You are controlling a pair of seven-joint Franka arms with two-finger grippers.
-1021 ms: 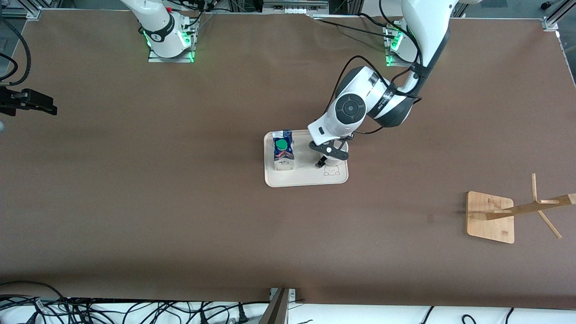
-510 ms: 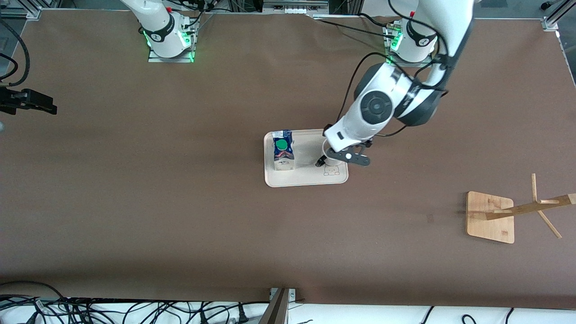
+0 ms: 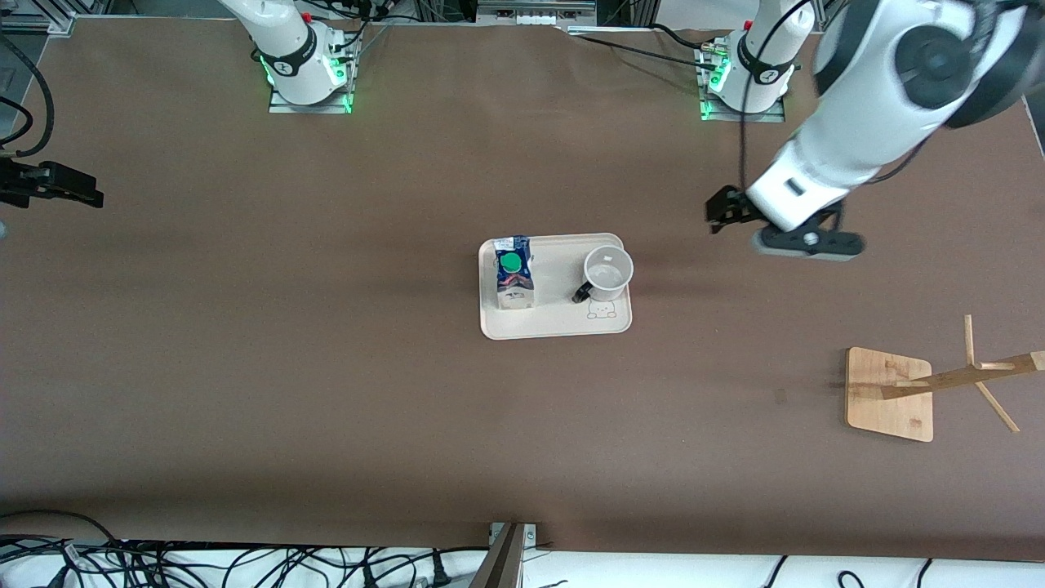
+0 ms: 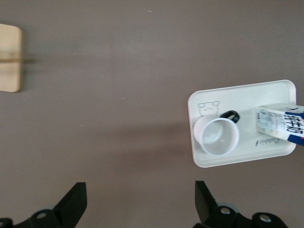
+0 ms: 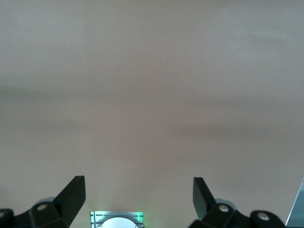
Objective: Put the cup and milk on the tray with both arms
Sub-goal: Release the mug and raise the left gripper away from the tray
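The cream tray (image 3: 555, 322) lies mid-table. The milk (image 3: 514, 282) stands upright on it at the end toward the right arm. The white cup (image 3: 608, 272) stands upright on it at the end toward the left arm, black handle toward the milk. My left gripper (image 3: 725, 209) is open and empty, up over bare table off the tray's end toward the left arm. Its wrist view (image 4: 140, 204) shows the tray (image 4: 247, 95), cup (image 4: 218, 136) and milk (image 4: 280, 123). My right gripper (image 3: 61, 186) waits open and empty at the table's edge; its own view (image 5: 137, 199) shows mostly bare table.
A wooden square-based stand (image 3: 890, 394) with slanted pegs sits near the left arm's end, nearer the front camera than the tray; it also shows in the left wrist view (image 4: 10, 58). Cables lie along the table's edge nearest the camera.
My left gripper has let go of the cup, risen and swung off the tray toward the left arm's end. The cup stays on the tray. The right arm has not moved.
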